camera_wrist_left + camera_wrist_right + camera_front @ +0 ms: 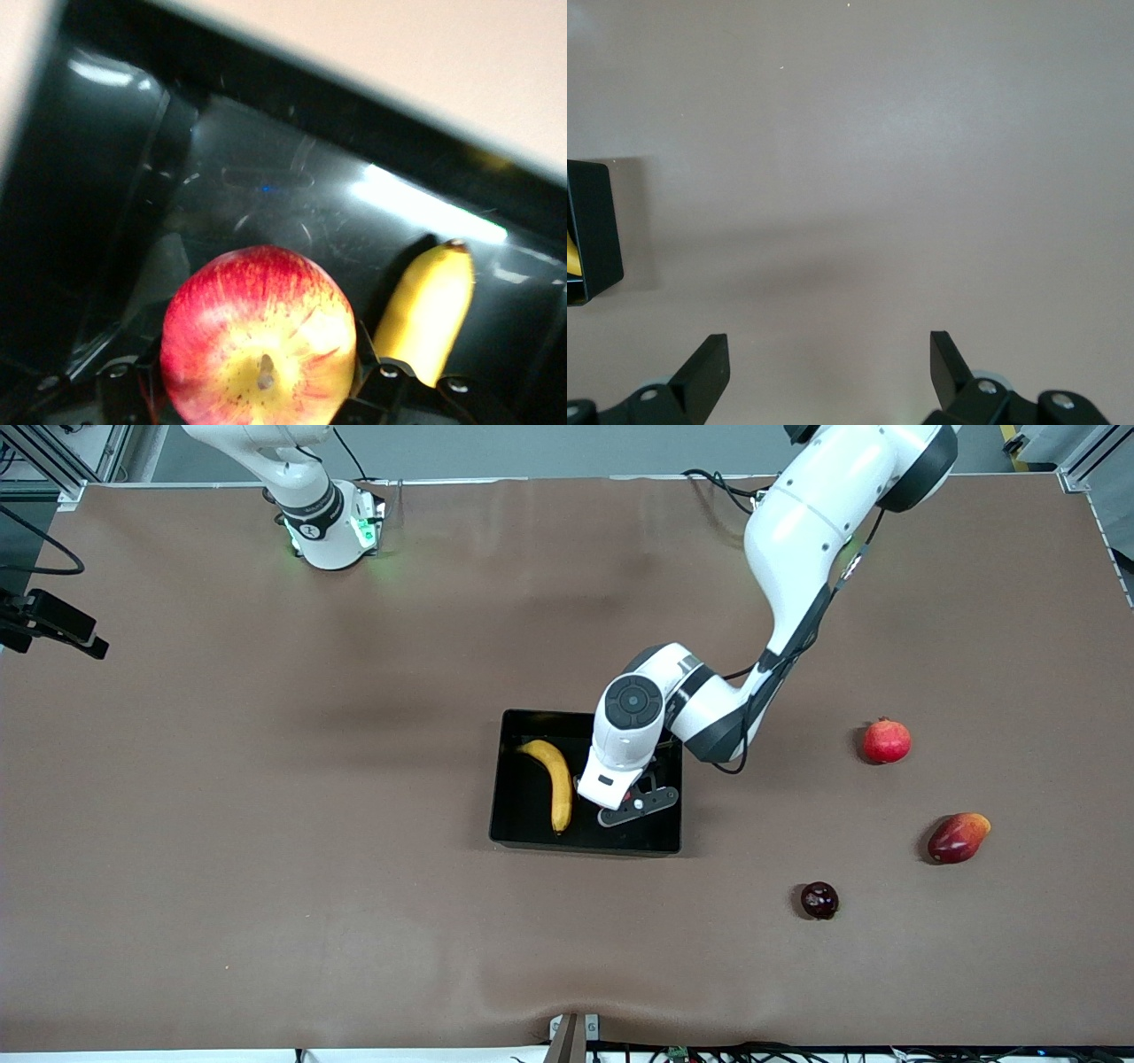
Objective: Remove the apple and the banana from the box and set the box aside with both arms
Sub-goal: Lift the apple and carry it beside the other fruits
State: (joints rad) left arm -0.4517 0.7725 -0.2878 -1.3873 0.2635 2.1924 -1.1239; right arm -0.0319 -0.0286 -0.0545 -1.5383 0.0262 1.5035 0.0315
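In the box (523, 833), mid-table, the banana (555, 781) lies on the floor toward the right arm's end. The left gripper (640, 804) is down inside the box beside the banana, its jaws part-closed on the apple (259, 336), which sits between the fingers (120, 390). The right gripper (828, 367) waits over bare table, jaws fully spread and holding nothing. Toward the left arm's end lie a pomegranate (887, 741), a mango (958, 838) and a plum (819, 900), well apart from the box.
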